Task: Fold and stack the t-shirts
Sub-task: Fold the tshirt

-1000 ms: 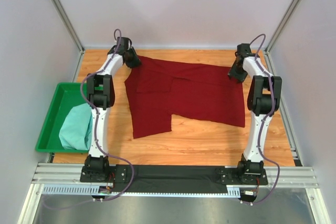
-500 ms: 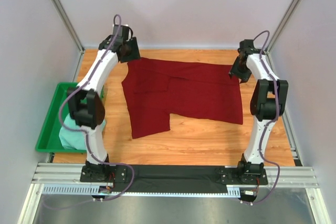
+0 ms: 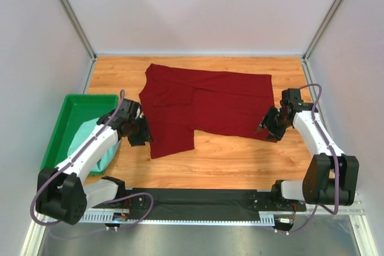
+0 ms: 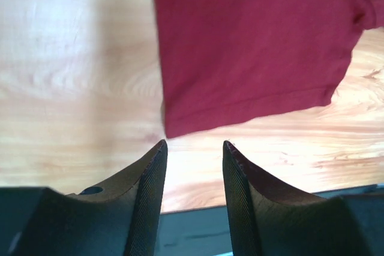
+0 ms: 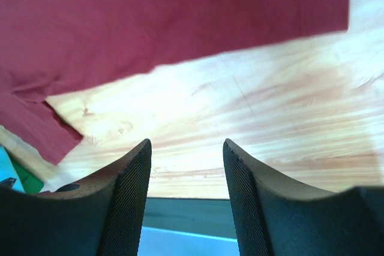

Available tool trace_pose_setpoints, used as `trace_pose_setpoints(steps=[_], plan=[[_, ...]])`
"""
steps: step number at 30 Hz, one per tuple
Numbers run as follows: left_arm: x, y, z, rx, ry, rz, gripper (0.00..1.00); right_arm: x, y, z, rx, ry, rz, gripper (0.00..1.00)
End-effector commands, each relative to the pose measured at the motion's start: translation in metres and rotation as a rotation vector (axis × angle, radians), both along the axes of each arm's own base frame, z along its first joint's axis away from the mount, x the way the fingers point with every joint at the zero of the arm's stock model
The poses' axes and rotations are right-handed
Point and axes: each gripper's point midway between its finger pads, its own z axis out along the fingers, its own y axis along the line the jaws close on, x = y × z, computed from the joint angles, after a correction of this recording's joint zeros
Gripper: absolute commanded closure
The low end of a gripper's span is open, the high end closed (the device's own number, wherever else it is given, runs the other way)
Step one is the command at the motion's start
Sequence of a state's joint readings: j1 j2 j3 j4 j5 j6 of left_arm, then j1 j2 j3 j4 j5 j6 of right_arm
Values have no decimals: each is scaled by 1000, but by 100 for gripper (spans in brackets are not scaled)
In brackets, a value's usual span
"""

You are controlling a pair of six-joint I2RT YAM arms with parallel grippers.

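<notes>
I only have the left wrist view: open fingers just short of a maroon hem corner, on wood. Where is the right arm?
Observer: In the top view, the right gripper sits at the near right corner of the maroon t-shirt.
Operator: Is it holding cloth?
Observer: No. Its wrist view shows the fingers open, with only bare table between them.
Operator: And the second shirt?
Observer: The mint t-shirt lies bunched in the green tray, at the far left of the top view.
</notes>
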State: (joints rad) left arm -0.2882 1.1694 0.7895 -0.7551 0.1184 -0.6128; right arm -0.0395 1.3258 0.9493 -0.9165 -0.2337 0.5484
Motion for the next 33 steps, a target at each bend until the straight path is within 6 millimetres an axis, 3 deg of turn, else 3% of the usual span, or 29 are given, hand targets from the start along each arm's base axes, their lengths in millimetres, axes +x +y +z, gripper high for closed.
trace_pose_setpoints(steps=[1, 5, 12, 16, 18, 19, 21, 22, 27, 33], plan=[[-6, 2, -1, -33, 16, 139, 52, -4, 14, 1, 100, -19, -33, 47], [-19, 8, -25, 16, 105, 185, 53, -13, 11, -5, 80, -22, -34, 47], [-4, -4, -50, -14, 79, 113, 51, -17, -3, -17, 56, 15, -60, 46], [-21, 0, -72, 27, 207, 140, 51, -20, -16, -21, 36, 41, -136, 46], [-21, -6, -77, -7, 212, 142, 58, -21, -25, -26, 17, 55, -187, 46], [-22, -6, -82, -10, 222, 150, 69, -23, -27, -29, 17, 68, -208, 45], [-11, -6, -76, 4, 180, 130, 100, -18, -40, -36, 34, 56, -327, 45], [-7, -6, -74, 5, 166, 114, 100, -21, -39, -39, 34, 66, -328, 45], [-3, 4, -39, 56, 36, 76, 100, 2, -60, -53, 48, 35, -425, 47], [-23, 12, -23, 52, -9, 69, 100, 13, -73, -73, 39, 87, -437, 50]])
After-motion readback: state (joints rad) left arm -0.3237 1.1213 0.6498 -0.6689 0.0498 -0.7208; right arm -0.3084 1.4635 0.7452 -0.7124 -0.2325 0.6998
